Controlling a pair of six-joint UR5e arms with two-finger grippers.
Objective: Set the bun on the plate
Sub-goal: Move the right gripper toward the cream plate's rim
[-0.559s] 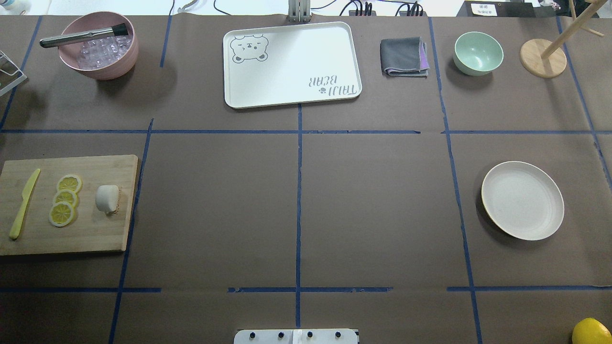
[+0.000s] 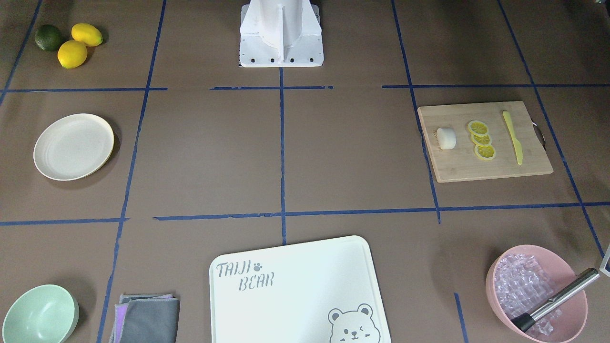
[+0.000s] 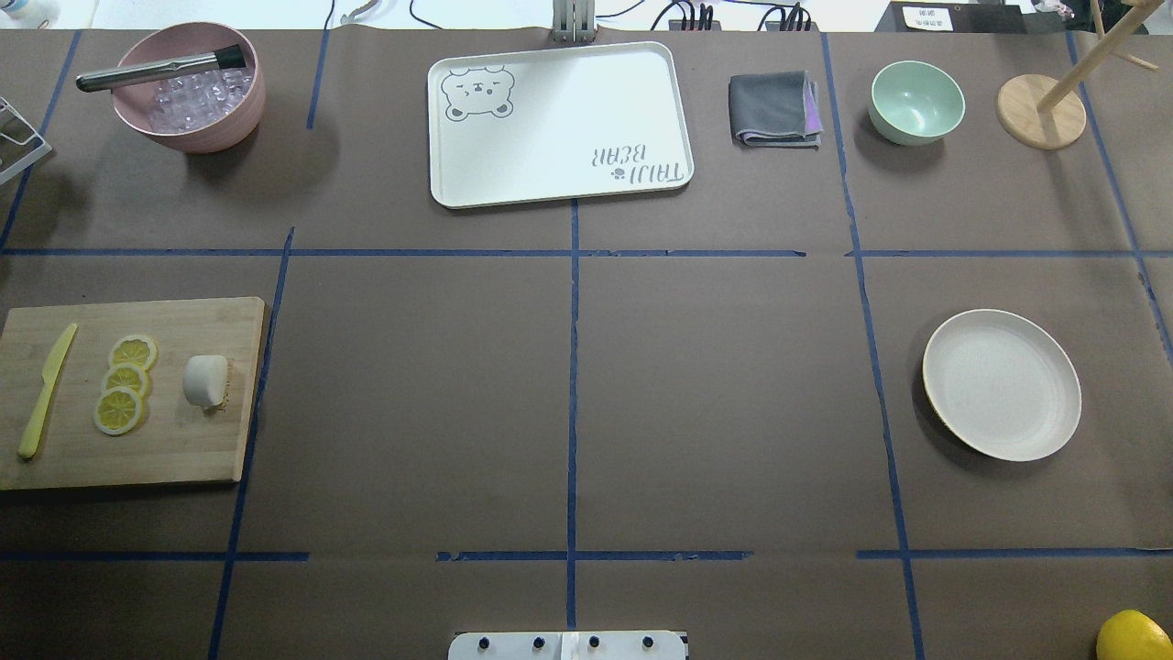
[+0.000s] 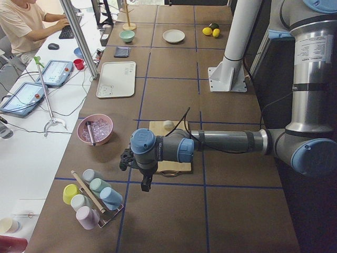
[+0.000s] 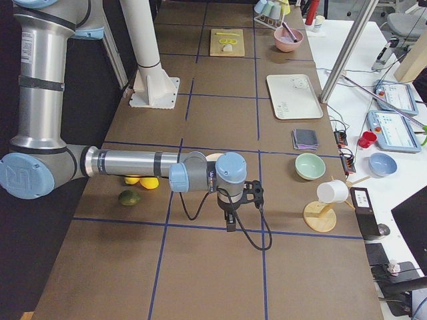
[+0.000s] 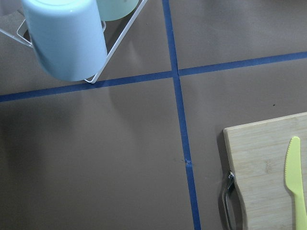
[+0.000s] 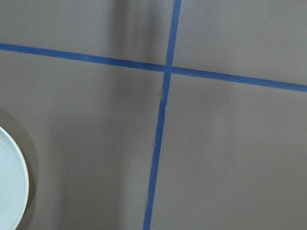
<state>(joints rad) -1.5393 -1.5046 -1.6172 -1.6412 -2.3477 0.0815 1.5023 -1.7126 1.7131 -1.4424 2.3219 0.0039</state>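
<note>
The white bun (image 3: pixel 203 380) (image 2: pixel 446 138) (image 4: pixel 168 124) lies on a wooden cutting board (image 3: pixel 183 449) (image 2: pixel 476 169) at the table's left side, next to three lemon slices (image 3: pixel 126 382). The cream plate (image 3: pixel 1002 385) (image 2: pixel 74 146) (image 4: pixel 174 36) sits bare at the right side, and its edge (image 7: pixel 9 184) shows in the right wrist view. My left gripper (image 4: pixel 143 183) hangs beyond the board's outer end, near a cup rack. My right gripper (image 5: pixel 230 222) hangs past the plate. Both show only in side views, so I cannot tell their state.
A yellow knife (image 3: pixel 44 391) (image 6: pixel 298 182) lies on the board. At the far side stand a pink bowl (image 3: pixel 188 87) of ice with tongs, a white tray (image 3: pixel 559 124), a folded cloth (image 3: pixel 775 108), a mint bowl (image 3: pixel 916 101) and a wooden stand (image 3: pixel 1040 112). Lemons (image 2: pixel 78 43) sit by the right corner.
</note>
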